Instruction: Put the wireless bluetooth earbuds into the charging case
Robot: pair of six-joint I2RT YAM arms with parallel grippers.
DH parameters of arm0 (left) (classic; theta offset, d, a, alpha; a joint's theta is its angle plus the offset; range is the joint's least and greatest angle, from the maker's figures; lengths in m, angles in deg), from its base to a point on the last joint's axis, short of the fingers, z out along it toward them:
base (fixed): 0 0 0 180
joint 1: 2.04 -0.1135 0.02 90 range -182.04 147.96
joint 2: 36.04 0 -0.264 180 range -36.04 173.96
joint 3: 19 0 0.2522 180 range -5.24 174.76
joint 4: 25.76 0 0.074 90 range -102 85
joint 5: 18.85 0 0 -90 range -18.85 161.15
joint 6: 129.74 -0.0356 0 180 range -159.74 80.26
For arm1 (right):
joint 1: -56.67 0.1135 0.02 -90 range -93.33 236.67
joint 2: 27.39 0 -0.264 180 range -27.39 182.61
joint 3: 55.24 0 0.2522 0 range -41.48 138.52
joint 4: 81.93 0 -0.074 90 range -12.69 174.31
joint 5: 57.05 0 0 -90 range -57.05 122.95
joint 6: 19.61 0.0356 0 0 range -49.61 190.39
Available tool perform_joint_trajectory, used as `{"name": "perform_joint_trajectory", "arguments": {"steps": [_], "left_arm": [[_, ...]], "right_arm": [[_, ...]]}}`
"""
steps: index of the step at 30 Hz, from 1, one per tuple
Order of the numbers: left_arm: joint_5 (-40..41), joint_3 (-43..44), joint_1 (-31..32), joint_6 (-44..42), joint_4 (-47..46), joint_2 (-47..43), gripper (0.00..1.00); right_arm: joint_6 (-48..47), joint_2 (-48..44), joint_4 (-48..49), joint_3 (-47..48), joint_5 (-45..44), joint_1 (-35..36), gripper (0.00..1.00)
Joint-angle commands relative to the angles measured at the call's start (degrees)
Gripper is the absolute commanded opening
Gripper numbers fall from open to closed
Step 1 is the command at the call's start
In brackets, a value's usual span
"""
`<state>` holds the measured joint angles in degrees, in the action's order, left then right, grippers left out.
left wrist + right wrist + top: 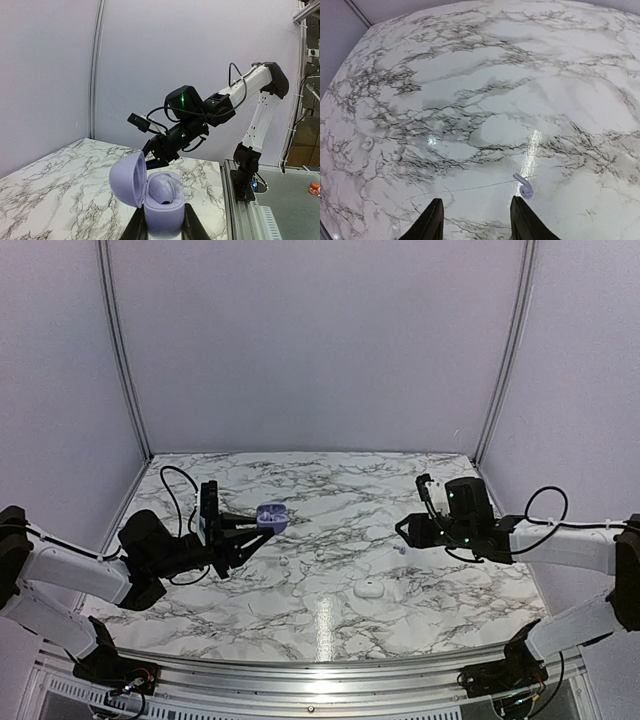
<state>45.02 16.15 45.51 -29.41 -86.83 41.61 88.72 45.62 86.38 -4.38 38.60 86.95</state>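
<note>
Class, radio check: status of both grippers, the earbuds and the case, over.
Left gripper shut on open lilac case, one bud seated inside. Right gripper open, empty; loose lilac earbud on table beside its finger. Nothing in the way.

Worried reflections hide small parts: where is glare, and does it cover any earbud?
Top external: bright streak on the table beside the white case, not covering it. Right wrist: streak ending just above the lilac earbud, uncovered. Left wrist: none on the lilac case.
</note>
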Motion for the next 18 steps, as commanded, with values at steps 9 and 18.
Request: {"name": "perform_joint_trajectory", "arguments": {"steps": [9,18], "left_arm": [[-0.62,0.41,-0.44,0.98,-3.21,0.35,0.00],[-0.67,0.48,-0.44,0.88,-3.22,0.43,0.00]], "right_arm": [[10.01,10.88,-5.79,1.88,-14.46,-1.02,0.40],[10.70,13.93,-0.28,1.45,-12.13,-0.95,0.37]]}}
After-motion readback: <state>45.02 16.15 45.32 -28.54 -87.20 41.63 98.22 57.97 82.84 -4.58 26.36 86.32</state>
